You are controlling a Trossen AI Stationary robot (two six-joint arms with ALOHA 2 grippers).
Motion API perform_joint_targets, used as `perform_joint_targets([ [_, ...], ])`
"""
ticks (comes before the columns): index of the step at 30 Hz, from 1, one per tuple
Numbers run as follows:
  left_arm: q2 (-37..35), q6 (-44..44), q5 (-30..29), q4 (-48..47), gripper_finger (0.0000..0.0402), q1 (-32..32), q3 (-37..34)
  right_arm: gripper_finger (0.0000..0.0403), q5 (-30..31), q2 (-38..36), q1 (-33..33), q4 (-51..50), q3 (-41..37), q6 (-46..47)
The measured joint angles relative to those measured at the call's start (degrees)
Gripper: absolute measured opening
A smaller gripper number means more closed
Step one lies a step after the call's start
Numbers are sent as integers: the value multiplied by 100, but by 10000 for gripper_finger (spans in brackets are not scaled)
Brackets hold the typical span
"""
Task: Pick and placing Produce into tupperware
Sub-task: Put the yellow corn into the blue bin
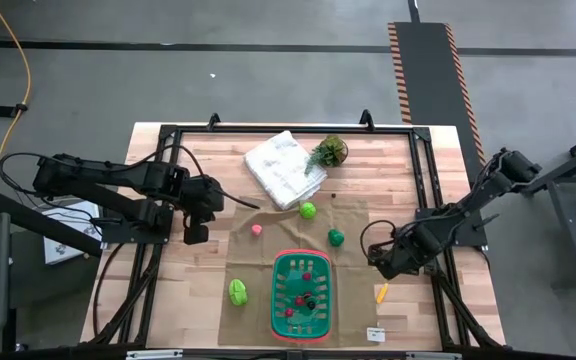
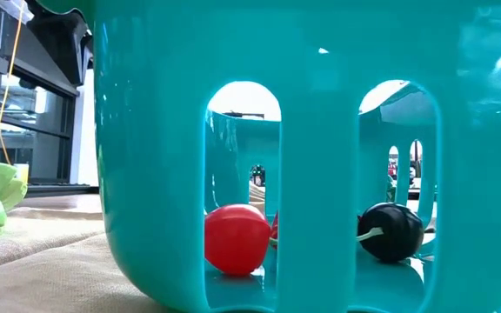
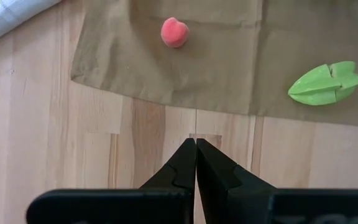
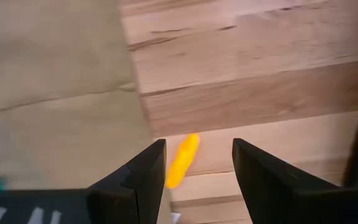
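Carrot piece (image 4: 183,160): small, orange, lying on bare wood right of the green basket (image 1: 302,298), ahead of the right gripper (image 4: 197,165), whose fingers are apart and empty. Judged light, stiff, smooth; best gripped across its middle. Left gripper (image 3: 195,163) closed, parked.

The green basket (image 1: 301,293) with a red-orange rim sits upright on the brown cloth, holding red pieces (image 2: 237,239) and a dark piece (image 2: 391,231). Green pieces (image 1: 308,210), a pink piece (image 1: 257,229) and an orange piece (image 1: 381,292) lie outside it.
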Motion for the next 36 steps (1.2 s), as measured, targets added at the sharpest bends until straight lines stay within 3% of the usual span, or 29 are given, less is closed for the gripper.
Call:
perform_joint_targets([
  [14,7,0,1,-67,3,0,0,177,14,-1473,-16,446,-968,36],
  [19,-3,0,1,-154,3,0,0,177,123,-1055,-3,956,-991,12],
  [26,-52,0,-1,-120,3,0,0,177,-239,-274,300,1761,-976,92],
  [31,-68,2,-1,-119,3,0,0,177,-289,-13,344,1535,-629,111],
  [36,-66,2,-1,-113,3,0,0,177,-236,200,396,685,82,100],
])
